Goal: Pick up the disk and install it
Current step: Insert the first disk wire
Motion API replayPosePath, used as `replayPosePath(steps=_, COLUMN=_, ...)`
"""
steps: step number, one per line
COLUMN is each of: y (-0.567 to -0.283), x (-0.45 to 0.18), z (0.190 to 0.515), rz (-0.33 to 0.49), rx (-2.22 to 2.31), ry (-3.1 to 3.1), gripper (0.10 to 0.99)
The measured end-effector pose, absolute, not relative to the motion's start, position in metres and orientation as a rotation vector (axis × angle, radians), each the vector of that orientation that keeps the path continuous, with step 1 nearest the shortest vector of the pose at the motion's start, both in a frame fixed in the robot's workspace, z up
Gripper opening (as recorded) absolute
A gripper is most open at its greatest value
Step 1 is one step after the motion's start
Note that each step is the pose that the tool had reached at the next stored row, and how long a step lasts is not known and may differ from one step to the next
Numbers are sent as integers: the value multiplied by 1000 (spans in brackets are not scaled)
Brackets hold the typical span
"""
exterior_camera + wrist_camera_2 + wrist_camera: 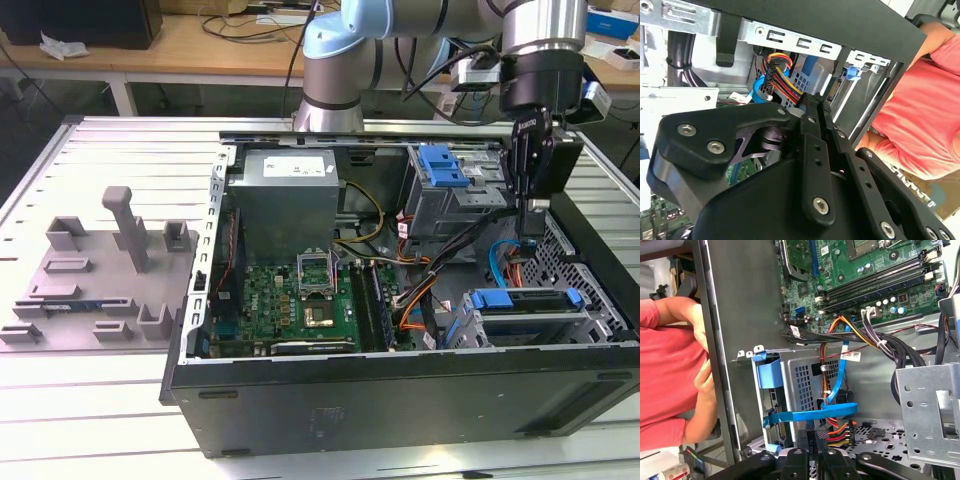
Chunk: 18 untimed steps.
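Where the open computer case [400, 395] lies on the worktop [100, 420], the disk [525, 299] is seen lodged in the drive cage [520, 335] at the exterior view's right, its long axis running left to right. Close above it the hand [530, 222] is hung, fingers [812, 150] closed on a cable plug.

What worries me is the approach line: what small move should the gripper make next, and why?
Probably a short move to bring the cable plug in the gripper to the disk's socket. In the exterior view it hangs closed on the plug above the cables, beside the disk, which lies blue-framed in the drive cage.
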<state>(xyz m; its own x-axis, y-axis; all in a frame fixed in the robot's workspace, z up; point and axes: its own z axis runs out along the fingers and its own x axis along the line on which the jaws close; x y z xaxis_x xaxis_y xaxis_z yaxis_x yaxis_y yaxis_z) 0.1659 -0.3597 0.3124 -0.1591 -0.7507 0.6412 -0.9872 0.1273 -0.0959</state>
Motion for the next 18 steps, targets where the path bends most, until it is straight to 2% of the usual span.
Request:
replayPosePath(steps=4, y=-371, x=166, z=321, rz=713, rx=1674, ry=-1971, gripper=169)
replayPosePath(steps=9, y=-393, x=166, z=324, rz=668, rx=1704, ry=-2006, gripper=169)
replayPosePath(steps=18, y=-411, x=166, z=332, rz=606, rx=1746, ry=-2058, gripper=169)
